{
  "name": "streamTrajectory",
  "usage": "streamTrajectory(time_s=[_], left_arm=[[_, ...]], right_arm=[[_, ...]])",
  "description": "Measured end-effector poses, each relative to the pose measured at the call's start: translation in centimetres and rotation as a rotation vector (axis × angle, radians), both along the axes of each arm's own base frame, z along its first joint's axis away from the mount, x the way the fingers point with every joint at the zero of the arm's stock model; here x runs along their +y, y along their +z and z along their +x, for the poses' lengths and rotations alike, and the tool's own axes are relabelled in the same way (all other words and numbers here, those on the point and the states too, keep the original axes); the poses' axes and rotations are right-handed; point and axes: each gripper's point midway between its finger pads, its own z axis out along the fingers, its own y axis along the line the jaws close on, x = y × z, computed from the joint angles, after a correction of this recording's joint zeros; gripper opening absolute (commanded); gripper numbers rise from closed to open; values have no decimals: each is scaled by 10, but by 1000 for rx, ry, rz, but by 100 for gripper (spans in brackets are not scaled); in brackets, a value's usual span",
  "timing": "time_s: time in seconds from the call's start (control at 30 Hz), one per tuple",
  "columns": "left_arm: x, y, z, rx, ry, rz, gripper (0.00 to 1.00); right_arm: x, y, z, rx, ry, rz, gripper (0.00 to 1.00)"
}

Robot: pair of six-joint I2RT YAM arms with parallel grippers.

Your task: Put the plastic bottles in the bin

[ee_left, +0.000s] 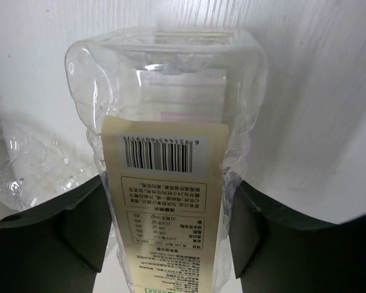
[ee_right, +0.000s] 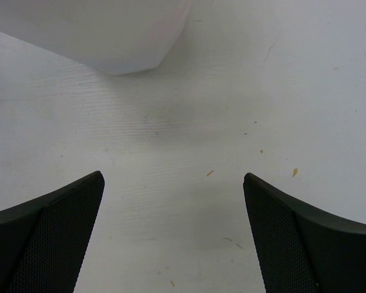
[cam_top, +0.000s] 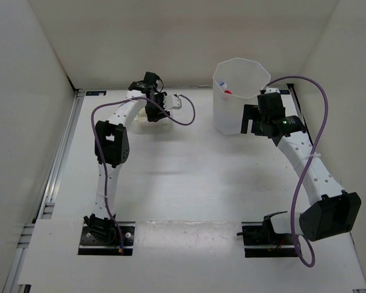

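Bin stands upright at the far right of the white table, its faceted, translucent sides widening to an open rim. The right arm reaches up along the table's right side and ends just beside the bin's near right wall. The left arm stretches to the far left-centre, well apart from the bin.

The right gripper hangs high beside the bin. In its wrist view the right gripper is spread wide with nothing between the fingers, only bare table below and the bin's base ahead on the left.

The left gripper is down at table level. Its wrist view shows the left gripper pinching the labelled bottle, a wide clear one with a yellowish label and a barcode. A dark finger lies against each side of the bottle, which points away from the camera.

A crumpled clear bottle lies just beside it on the table.

Inside the bin, a red-capped bottle and a blue-marked bottle show over the rim, too small to make out further.
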Motion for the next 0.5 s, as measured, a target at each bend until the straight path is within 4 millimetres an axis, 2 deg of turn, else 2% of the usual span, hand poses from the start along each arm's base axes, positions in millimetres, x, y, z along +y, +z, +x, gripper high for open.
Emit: streamTrajectory(time_s=[0.03, 0.13, 0.2, 0.3, 0.4, 0.5], left_arm=[[-3, 2, -1, 5, 16, -26, 11], [-12, 5, -9, 48, 102, -122, 11], [-15, 10, -24, 94, 150, -186, 11], [-18, 29, -43, 151, 226, -266, 11], [-26, 64, -43, 163, 324, -381, 11], [-30, 129, -26, 64, 433, -544, 11]], right_arm=[[1, -1, -1, 3, 1, 0, 98], [2, -3, -2, 6, -12, 10, 98], [3, -4, -3, 10, -20, 18, 98], [4, -8, -5, 20, -27, 24, 98], [2, -6, -10, 16, -40, 29, 98], [-2, 2, -19, -19, -71, 41, 98]])
